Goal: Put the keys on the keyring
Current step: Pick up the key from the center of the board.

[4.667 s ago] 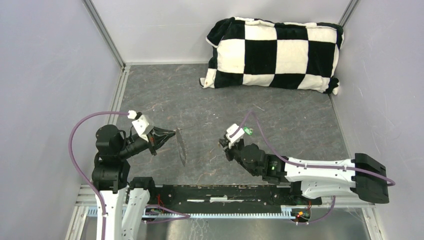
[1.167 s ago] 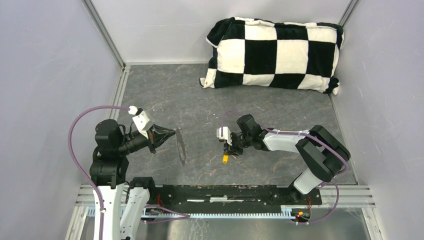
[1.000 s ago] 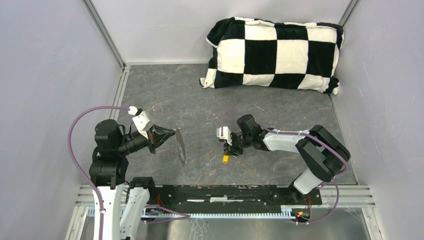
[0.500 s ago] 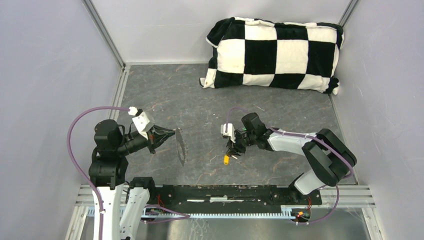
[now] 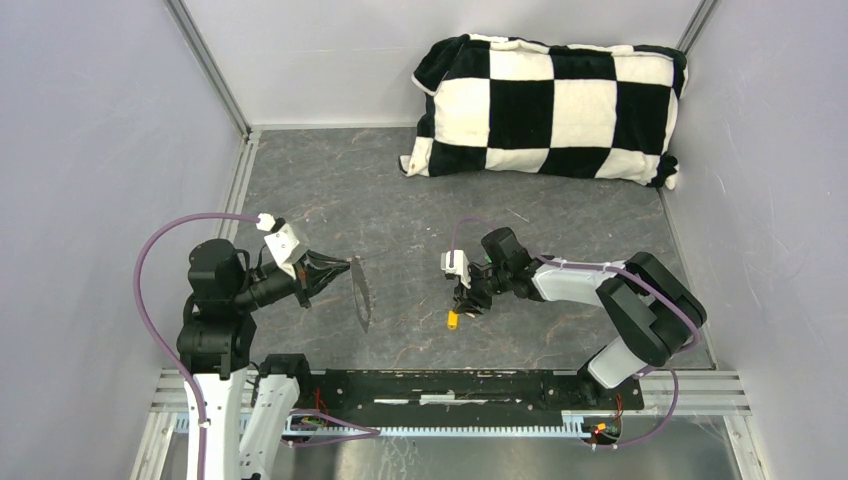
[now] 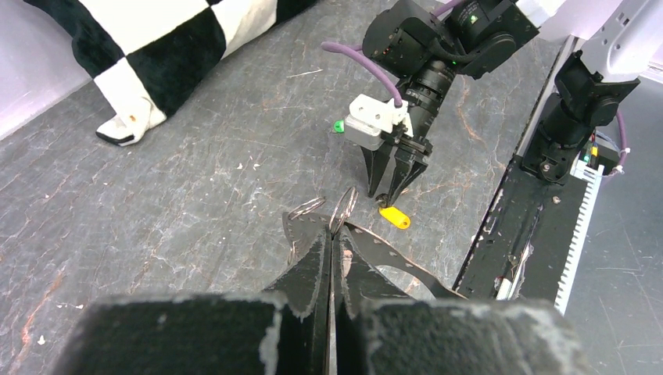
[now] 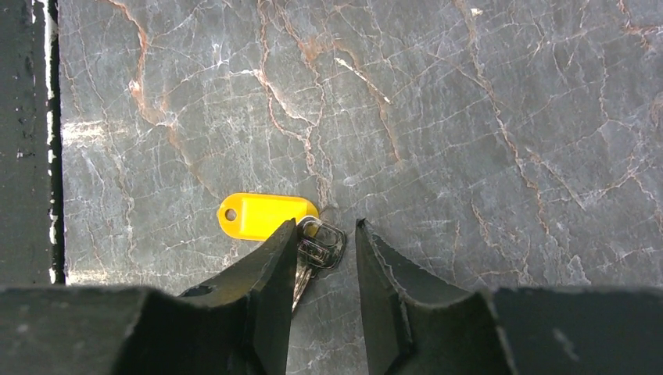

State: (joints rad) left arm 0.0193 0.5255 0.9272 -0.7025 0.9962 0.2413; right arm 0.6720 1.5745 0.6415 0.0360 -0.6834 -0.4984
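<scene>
The left gripper point(image 6: 330, 254) pinched the keyring point(image 6: 342, 209), seen nearly edge-on, well left of the yellow-headed key point(image 7: 266, 215). The right gripper point(image 7: 327, 228) straddled that key with jaws spread, hiding most of its blade. Just beyond, the green-headed key point(image 6: 338, 125) barely showed.

Glossy plastic yellow key point(image 7: 267, 216), metal wire keyring point(image 5: 361, 292), plush cloth pillow point(image 5: 545, 108), matt veined tabletop point(image 5: 580, 220)

- Dark grey marbled table top point(image 5: 330, 190), veined with rust and white.
- At the far right corner: a black-and-white checked cushion point(image 5: 548, 108), propped against the back wall.
- Near the front, centre: yellow-headed key point(image 7: 266, 216), flat on the top.
- Further back: small green-headed key point(image 6: 338, 125).
</scene>
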